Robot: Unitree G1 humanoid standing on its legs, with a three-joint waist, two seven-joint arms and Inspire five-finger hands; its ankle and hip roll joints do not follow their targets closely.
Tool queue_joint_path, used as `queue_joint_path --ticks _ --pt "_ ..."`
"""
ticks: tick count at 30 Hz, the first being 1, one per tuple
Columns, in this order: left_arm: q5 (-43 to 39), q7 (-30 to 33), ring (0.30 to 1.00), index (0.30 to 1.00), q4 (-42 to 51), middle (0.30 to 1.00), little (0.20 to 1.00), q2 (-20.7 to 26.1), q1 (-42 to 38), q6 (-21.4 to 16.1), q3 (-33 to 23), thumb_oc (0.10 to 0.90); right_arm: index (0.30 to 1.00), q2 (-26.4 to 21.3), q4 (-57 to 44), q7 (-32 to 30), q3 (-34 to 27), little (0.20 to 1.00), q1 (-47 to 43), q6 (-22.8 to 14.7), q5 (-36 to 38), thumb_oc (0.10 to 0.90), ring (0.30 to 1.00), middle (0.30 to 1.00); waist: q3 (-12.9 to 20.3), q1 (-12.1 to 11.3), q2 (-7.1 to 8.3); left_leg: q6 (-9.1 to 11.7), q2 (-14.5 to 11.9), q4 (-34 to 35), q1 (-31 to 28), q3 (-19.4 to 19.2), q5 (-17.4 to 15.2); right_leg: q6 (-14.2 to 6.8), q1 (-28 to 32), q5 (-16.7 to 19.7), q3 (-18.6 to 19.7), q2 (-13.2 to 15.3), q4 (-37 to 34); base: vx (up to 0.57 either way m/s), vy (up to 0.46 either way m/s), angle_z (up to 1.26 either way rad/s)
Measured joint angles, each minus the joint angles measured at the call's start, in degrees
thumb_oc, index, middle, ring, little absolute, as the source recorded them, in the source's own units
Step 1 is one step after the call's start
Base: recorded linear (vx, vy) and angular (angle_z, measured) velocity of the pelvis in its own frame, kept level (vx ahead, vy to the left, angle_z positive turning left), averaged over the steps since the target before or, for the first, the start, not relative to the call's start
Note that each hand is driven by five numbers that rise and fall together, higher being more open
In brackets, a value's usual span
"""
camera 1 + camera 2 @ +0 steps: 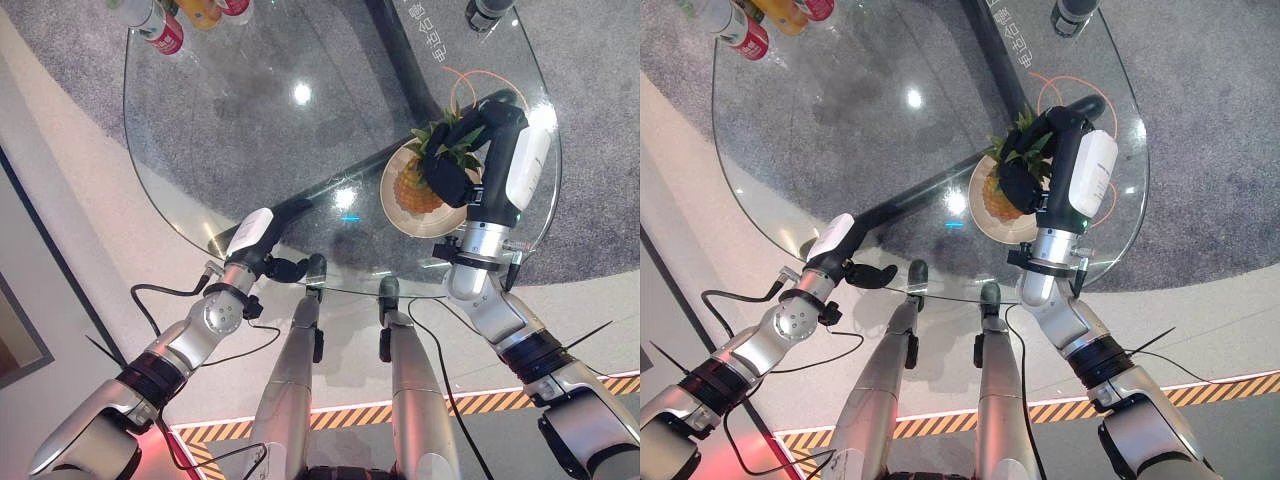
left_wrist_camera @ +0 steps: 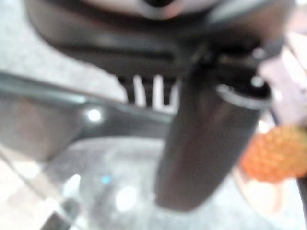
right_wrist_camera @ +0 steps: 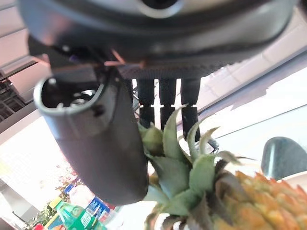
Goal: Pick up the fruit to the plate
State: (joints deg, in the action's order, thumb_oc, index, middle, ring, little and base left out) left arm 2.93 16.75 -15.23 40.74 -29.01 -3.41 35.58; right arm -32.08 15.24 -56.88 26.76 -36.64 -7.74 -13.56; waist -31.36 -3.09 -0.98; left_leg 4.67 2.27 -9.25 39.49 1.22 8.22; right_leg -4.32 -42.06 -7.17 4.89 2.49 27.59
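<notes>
Holding the pineapple by its leaves, the right hand should let go gently over the plate. Left hand, at 7 o'clock, rests loose.

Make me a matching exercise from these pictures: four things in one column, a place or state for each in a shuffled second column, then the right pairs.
Things:
1. pineapple
2. plate
3. left hand
4. bottles

Places or states:
A. at the table's near edge, holding nothing
B. standing at the table's far left corner
C. crown gripped by the right hand, body over the plate
D. on the glass table, under the fruit

Pairs: 1-C, 2-D, 3-A, 4-B
</notes>
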Motion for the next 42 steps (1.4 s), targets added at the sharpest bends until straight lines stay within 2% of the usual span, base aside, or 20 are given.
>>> queue_joint_path --ticks 7,8,10,28,42 --pt "-0.02 0.02 0.900 0.900 0.01 0.900 0.900 0.00 -0.42 0.01 -0.02 0.800 0.300 -0.21 0.00 0.00 0.05 0.200 -0.77 -0.02 0.00 0.100 0.300 0.300 0.03 0.05 -0.06 0.06 0.04 -0.02 0.81 0.42 0.01 0.15 -1.15 -0.16 -0.27 -0.07 0.83 0.00 0.002 0.01" --pt "-0.02 0.02 0.900 0.900 0.01 0.900 0.900 0.00 -0.48 0.01 -0.03 0.800 0.441 -0.21 0.01 0.00 0.05 0.365 -0.85 0.05 0.00 0.265 0.441 0.441 0.02 0.04 -0.08 0.05 0.03 -0.03 0.84 0.48 0.06 0.21 -1.22 -0.17 -0.32 -0.10 0.94 0.00 0.000 0.00" --pt "-0.01 0.02 0.900 0.900 0.01 0.900 0.900 0.00 -0.48 0.02 -0.03 0.800 0.900 -0.21 0.02 0.01 0.06 0.900 -0.83 0.11 0.03 0.800 0.900 0.900 0.02 0.04 -0.08 -0.06 0.00 -0.07 0.86 0.63 0.15 0.29 -1.22 -0.19 -0.50 -0.12 1.02 0.00 0.000 0.00" --pt "0.03 0.01 0.900 0.900 0.33 0.900 0.900 0.01 0.88 0.05 -0.66 0.800 0.900 -0.23 -0.14 0.04 -0.19 0.900 -0.69 0.97 0.02 0.800 0.900 0.900 0.02 -0.03 -0.08 -0.17 -0.14 -0.86 0.23 0.80 0.23 0.59 -0.37 -0.04 -0.89 -0.19 1.27 0.00 0.000 0.00" --pt "0.06 -0.01 0.900 0.900 0.65 0.900 0.900 0.03 3.31 0.05 -1.21 0.800 0.900 -0.26 -1.39 0.09 -0.32 0.900 2.63 1.60 -0.02 0.800 0.900 0.900 0.02 0.00 -0.08 -0.17 -0.41 -0.81 -1.98 0.87 0.22 0.77 1.95 0.11 -1.02 -0.45 1.06 0.00 0.000 0.00"
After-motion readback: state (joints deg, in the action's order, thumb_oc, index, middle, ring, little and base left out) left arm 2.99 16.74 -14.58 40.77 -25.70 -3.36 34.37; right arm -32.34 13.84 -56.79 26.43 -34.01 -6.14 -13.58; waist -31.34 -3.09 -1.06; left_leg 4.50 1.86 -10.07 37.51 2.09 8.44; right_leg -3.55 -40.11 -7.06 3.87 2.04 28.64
